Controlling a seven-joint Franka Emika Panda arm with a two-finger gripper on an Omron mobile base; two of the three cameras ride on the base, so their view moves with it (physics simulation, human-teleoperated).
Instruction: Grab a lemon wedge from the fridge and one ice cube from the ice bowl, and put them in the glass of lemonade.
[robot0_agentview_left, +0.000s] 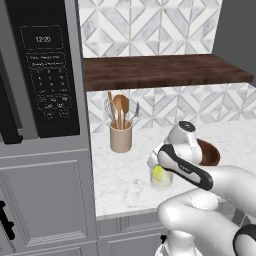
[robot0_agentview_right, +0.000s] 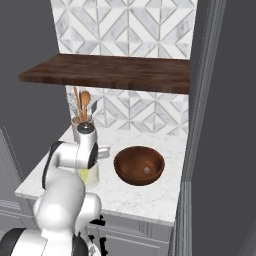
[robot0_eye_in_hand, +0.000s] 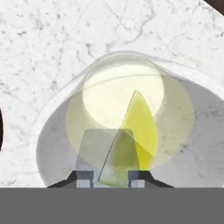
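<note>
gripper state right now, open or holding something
gripper: closed on the lemon wedge, held right over the glass of lemonade.

You face a white marble counter (robot0_agentview_left: 120, 185) under a dark wood shelf (robot0_agentview_left: 165, 70), backed by grey-and-white geometric tile (robot0_agentview_right: 125, 25). A microwave (robot0_agentview_left: 45, 70) sits left above grey panelled cabinets (robot0_agentview_left: 45, 200); a beige utensil crock (robot0_agentview_left: 121, 137) stands by the wall.
</note>
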